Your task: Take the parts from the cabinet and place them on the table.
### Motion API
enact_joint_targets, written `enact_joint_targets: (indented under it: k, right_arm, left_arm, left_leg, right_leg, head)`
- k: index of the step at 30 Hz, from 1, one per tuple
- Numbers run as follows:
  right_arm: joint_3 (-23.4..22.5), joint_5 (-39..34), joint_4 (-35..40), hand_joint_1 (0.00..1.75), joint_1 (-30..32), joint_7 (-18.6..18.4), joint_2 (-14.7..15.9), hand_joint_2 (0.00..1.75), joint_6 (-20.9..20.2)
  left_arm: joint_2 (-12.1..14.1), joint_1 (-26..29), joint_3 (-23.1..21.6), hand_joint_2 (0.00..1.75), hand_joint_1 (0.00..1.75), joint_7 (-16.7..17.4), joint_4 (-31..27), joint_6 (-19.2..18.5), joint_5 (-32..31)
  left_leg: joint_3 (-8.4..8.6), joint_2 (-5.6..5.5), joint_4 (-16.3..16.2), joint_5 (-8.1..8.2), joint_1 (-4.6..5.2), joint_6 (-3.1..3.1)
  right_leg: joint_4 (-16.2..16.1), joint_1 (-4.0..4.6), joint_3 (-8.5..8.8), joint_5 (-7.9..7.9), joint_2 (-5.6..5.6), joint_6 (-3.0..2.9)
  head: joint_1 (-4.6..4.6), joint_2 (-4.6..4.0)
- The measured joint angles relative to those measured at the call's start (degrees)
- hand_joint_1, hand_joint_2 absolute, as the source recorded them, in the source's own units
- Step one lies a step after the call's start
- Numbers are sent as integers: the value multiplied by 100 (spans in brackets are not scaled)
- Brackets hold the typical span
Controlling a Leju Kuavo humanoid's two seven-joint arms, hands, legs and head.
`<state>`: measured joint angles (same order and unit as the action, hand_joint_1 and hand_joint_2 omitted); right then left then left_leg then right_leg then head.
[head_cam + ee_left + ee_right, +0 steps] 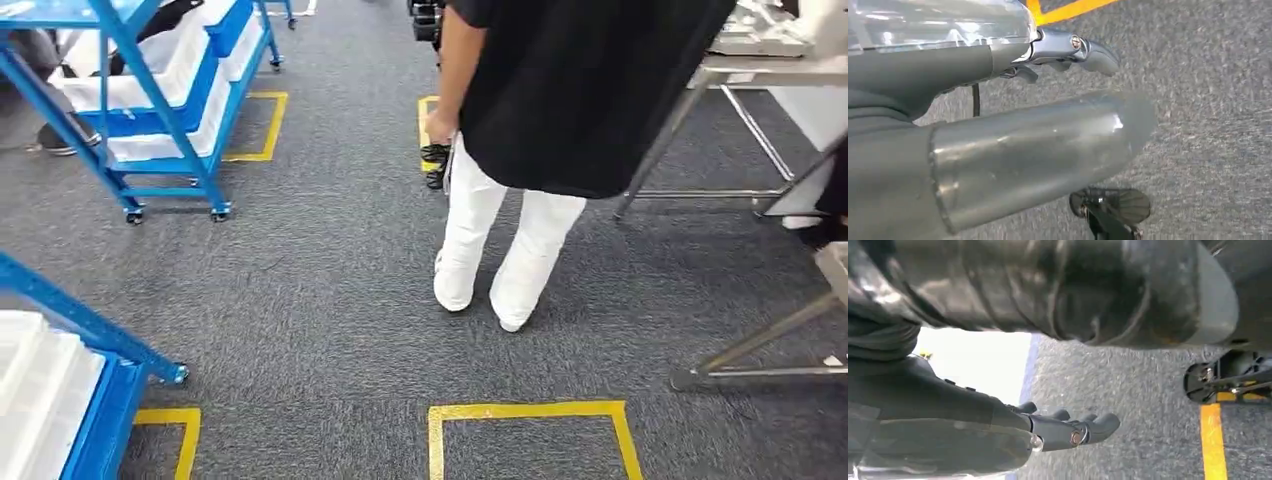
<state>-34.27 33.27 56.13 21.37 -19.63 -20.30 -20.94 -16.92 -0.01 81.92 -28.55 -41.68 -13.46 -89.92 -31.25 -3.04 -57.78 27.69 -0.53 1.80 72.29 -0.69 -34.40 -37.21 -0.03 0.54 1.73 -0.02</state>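
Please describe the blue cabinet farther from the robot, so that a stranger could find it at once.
On the grey carpet, look left of the person in white trousers. The blue cabinet stands there on small wheels, holding white bins. Like the nearer blue rack, it stands beside a yellow floor square.

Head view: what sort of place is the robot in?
Probably a workshop or test lab: blue wheeled racks with white bins, yellow tape squares on grey carpet, and metal-legged tables.

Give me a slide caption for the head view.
A person stands on grey carpet between blue carts and metal tables.
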Motion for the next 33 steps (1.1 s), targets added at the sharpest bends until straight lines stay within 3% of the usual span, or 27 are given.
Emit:
enact_joint_targets:
  k: [1, 2, 3, 4, 7, 8, 9, 10, 12, 13, 14, 15, 16, 17, 18, 19, 20, 23, 24, 25, 26, 27, 28, 29, 30, 32, 33]
  right_arm:
    - [0, 2, 0, 0, -2, 2, 0, 0, 0]
    - [0, 17, -6, 0, -4, 13, 0, 0, 0]
    - [-8, 39, -15, 0, -15, 41, 2, 0, 0]
    - [-43, 61, -44, 0, -15, 68, 4, 0, -6]
    - [-109, 160, -83, 0, -61, 159, 4, 0, -54]
    - [-122, 171, -90, 0, -73, 190, 4, 0, -66]
    - [-138, 195, -107, 0, -78, 212, 2, 0, -72]
    - [-153, 203, -120, 0, -75, 230, 0, 0, -74]
    - [-184, 221, -160, 0, -88, 238, 0, 0, -79]
    - [-210, 230, -186, 0, -96, 249, 0, 0, -94]
    - [-232, 238, -203, 0, -108, 258, 0, 0, -96]
    - [-243, 243, -225, 0, -121, 273, 0, 0, -98]
    - [-247, 258, -243, 0, -135, 293, 0, 0, -105]
    - [-247, 273, -256, 0, -148, 310, 0, 0, -111]
    - [-254, 291, -269, 0, -156, 326, 0, 0, -116]
    - [-291, 328, -277, 0, -167, 347, 9, 0, -118]
    - [-299, 345, -280, 0, -188, 356, 9, 0, -125]
    - [-317, 361, -297, 0, -254, 387, 9, 0, -125]
    - [-315, 365, -304, 0, -259, 387, 9, 0, -127]
    - [-317, 365, -310, 0, -258, 396, 9, 0, -127]
    - [-323, 365, -323, 0, -256, 402, 9, 0, -129]
    - [-332, 365, -334, 0, -255, 402, 9, 0, -129]
    - [-341, 365, -345, 0, -254, 402, 9, 0, -129]
    - [-350, 378, -354, 0, -253, 402, 9, 0, -129]
    - [-367, 400, -361, 0, -253, 406, 9, 0, -131]
    - [-398, 477, -374, 0, -254, 442, 9, 0, -142]
    - [-428, 505, -378, 0, -253, 470, 9, 0, -146]
  left_arm:
    - [-2, 0, 0, 0, 0, 0, 0, 0, -2]
    - [-4, -6, 0, 0, 0, 0, 0, -2, 0]
    - [-19, -5, 0, 0, 0, -2, 0, -7, 0]
    - [-31, -41, -2, 0, 0, -2, 0, -13, -2]
    - [-26, -13, 0, 0, 0, -7, 0, -13, 0]
    - [-26, -6, 0, 0, 0, -11, 0, -9, 0]
    - [-9, 2, -2, 0, 0, -13, 0, 2, 0]
    - [-7, -12, -2, 0, 0, -15, 0, 9, 0]
    - [-7, -40, -4, 0, 0, -15, 0, 18, 0]
    - [-4, -37, -4, 0, 0, -15, 0, 26, 0]
    - [7, -25, -4, 0, 0, -15, 0, 39, 0]
    - [18, -12, -4, 0, 0, -15, 0, 57, 0]
    - [42, -3, -4, 0, 0, -20, 0, 76, 0]
    - [50, -6, -4, 0, 0, -22, 0, 85, 0]
    - [57, -13, -7, 0, 0, -24, 2, 105, 0]
    - [46, -36, -7, 0, 0, -26, 26, 109, 0]
    - [46, -34, -7, 0, 0, -28, 31, 111, -2]
    - [77, -13, 0, 0, 0, -31, 28, 127, 0]
    - [87, -13, -2, 0, 0, -31, 28, 131, 0]
    - [96, -22, -2, 0, 0, -33, 28, 131, 0]
    - [103, -35, -2, 0, 0, -35, 28, 133, 0]
    - [107, -39, -4, 0, 0, -37, 28, 133, 0]
    - [107, -40, -4, 0, 0, -37, 28, 133, 0]
    - [107, -37, -2, 0, 0, -37, 31, 133, 0]
    - [107, -33, -4, 0, 0, -37, 33, 133, 0]
    - [105, -39, -4, 0, 0, -37, 37, 136, 0]
    - [103, -50, -4, 0, 0, -37, 46, 142, 0]
  left_leg:
    - [9, -93, -12, 2, 0, -3]
    - [16, -174, -18, 4, -2, -8]
    - [-36, -222, -14, 0, -29, -17]
    - [-37, -278, -42, -8, -11, -59]
    - [-92, -502, 31, -83, -68, -186]
    - [-109, -524, 33, -89, -41, -225]
    - [-141, -149, -95, 15, -24, -211]
    - [-272, 87, -362, 221, -16, -224]
    - [-713, 220, -1260, 678, -40, -278]
    - [-885, 234, -1625, 783, -61, -309]
    - [-915, 251, -1712, 743, -82, -335]
    - [-801, 277, -1503, 572, -111, -364]
    - [-558, 318, -1067, 323, -144, -399]
    - [-282, 422, -559, 78, -175, -437]
    - [-77, 649, -124, -30, -198, -482]
    - [-49, 683, -96, 36, -126, -438]
    - [-74, 580, -114, 37, -144, -330]
    - [-74, 467, -106, 52, -95, -213]
    - [-67, 426, -83, 38, -103, -169]
    - [-72, 383, -78, 30, -97, -139]
    - [-82, 332, -78, 26, -86, -125]
    - [-83, 261, -78, 30, -62, -118]
    - [-77, 201, -79, 33, -36, -100]
    - [-66, 123, -79, 37, -10, -93]
    - [-45, 43, -79, 46, 10, -80]
    - [7, -135, -78, 55, 21, -67]
    - [22, -213, -73, 61, 17, -57]
  right_leg:
    - [-491, 7, 202, 314, 47, -32]
    - [-1050, 10, 438, 617, 187, -71]
    - [-1361, 20, 568, 640, 565, -116]
    - [-1434, 24, 555, 660, 647, -136]
    - [-1459, 61, 568, 674, 432, -161]
    - [-1583, 14, 614, 734, 345, -197]
    - [-1670, 6, 666, 770, 227, -226]
    - [-1692, 11, 682, 775, 145, -263]
    - [-1690, 34, 671, 763, -68, -279]
    - [-1689, 35, 670, 753, -168, -274]
    - [-1686, 34, 675, 743, -253, -262]
    - [-1683, 27, 691, 724, -328, -242]
    - [-1667, 10, 711, 693, -398, -213]
    - [-1629, -9, 733, 654, -452, -173]
    - [-1573, 13, 744, 603, -505, -116]
    - [-1501, 52, 716, 546, -547, -60]
    - [-1493, 67, 723, 541, -562, -53]
    - [-1511, -3, 777, 517, -653, -1]
    - [-1438, -25, 772, 419, -430, 24]
    - [-1176, -32, 633, 226, -183, 12]
    - [-714, -31, 406, -20, -81, -1]
    - [-149, -16, 119, -246, -54, -19]
    - [264, 7, -113, -346, -50, -52]
    - [452, 43, -256, -302, -41, -97]
    - [355, 89, -267, -110, -18, -164]
    - [-529, 223, 35, 546, 105, -322]
    - [-1070, 298, 227, 856, 301, -403]
  head:
    - [0, 2]
    - [0, 0]
    - [0, 0]
    - [4, 0]
    - [-2, 2]
    - [0, 0]
    - [0, 0]
    - [9, 0]
    - [9, 0]
    - [7, 0]
    - [7, 0]
    - [9, 0]
    - [7, 0]
    - [9, 0]
    - [7, 0]
    - [20, 0]
    - [-20, 0]
    - [-9, 0]
    - [-13, 0]
    - [-11, 0]
    - [-13, 0]
    - [-13, 0]
    - [-13, 0]
    - [-13, 0]
    - [-11, 0]
    - [-11, 0]
    - [-13, 0]
